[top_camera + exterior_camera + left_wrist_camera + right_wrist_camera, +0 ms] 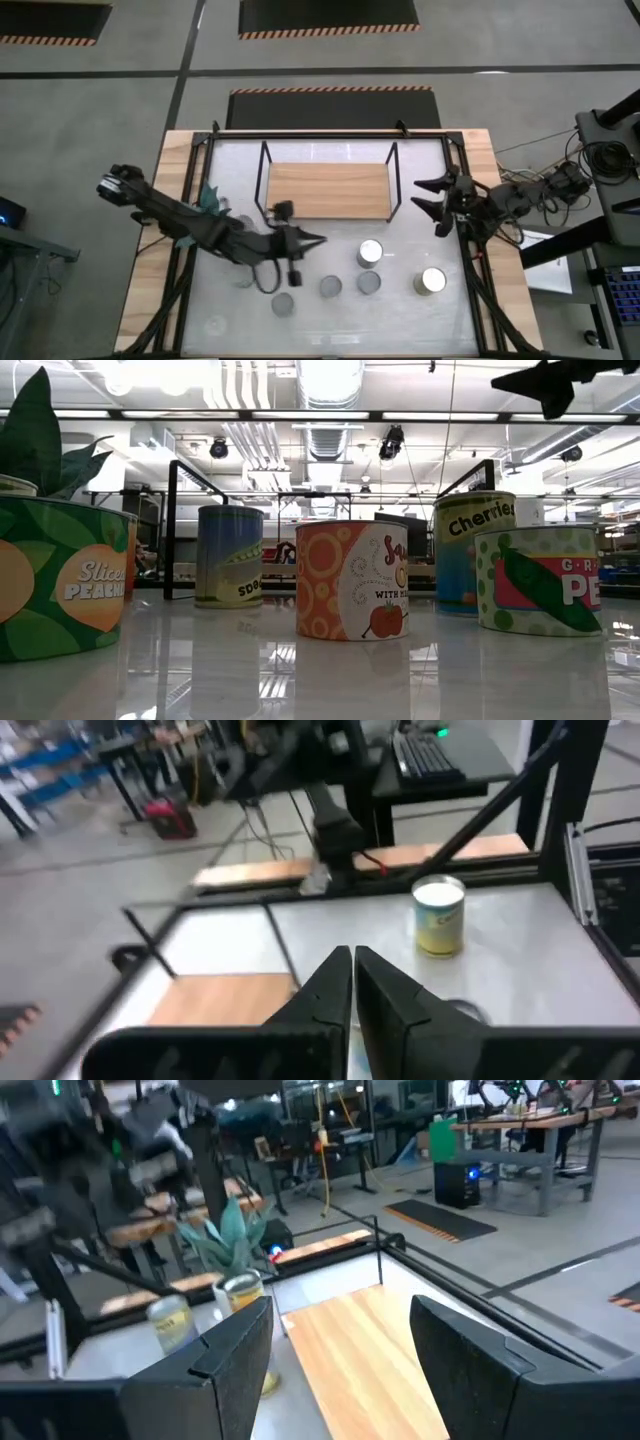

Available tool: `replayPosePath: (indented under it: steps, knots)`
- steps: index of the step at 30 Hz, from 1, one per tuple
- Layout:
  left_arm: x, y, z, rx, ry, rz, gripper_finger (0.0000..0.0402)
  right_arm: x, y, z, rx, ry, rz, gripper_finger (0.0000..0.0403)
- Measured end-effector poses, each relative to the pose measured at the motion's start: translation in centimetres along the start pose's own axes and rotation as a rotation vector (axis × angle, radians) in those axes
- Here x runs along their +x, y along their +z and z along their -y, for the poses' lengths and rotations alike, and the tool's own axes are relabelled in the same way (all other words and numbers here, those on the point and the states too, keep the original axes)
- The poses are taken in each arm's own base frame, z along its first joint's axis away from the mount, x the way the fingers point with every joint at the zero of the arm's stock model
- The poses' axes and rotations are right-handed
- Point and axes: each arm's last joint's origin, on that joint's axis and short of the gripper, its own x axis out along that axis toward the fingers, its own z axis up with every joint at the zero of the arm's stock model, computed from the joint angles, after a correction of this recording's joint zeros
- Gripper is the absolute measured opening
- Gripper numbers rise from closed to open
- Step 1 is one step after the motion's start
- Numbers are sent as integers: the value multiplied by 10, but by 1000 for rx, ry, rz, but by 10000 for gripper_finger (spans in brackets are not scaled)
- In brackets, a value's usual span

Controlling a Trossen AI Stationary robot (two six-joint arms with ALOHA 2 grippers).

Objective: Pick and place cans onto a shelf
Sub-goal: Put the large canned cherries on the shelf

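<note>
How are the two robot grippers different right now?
The left gripper has its jaws shut, while the right gripper has its jaws partly open. The left one is in front of the shelf, near the cans; the right one is beside the shelf's end. Both hold nothing.

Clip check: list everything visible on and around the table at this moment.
cans: at least five, silver tops, two shiny; on the table in front of the shelf
shelf: one, light wood in a black frame; rear middle, board bare
plant: one, teal; left of the shelf
table: one, white top, wood edges
left gripper: shut, empty; in front of the shelf
right gripper: open, empty; right of the shelf
</note>
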Motion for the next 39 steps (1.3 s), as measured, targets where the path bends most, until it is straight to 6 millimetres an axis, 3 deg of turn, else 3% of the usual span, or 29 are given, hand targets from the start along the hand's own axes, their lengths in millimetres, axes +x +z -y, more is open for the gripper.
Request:
replayPosePath:
  steps: [4,11,17,21,27,33,39]
  knots:
    - [-22,2,-17,39,2,30,0,17,8,-15,-59,-11,-53,226]
    - [-57,-13,-49,23,102,60,0,35,44,-36,-93,-31,-141,226]
    - [-73,-25,-62,70,137,58,0,47,69,-51,-101,-78,-311,226]
    - [-76,-28,-64,77,137,51,0,56,76,-63,-117,-58,-489,226]
    - [-87,-30,-70,90,114,20,0,66,65,-88,-144,26,-663,226]
    - [-99,-34,-70,96,-27,40,0,70,28,-109,-155,7,-773,226]
    - [-100,-37,-71,98,-29,60,0,75,-4,-116,-153,-105,-793,226]
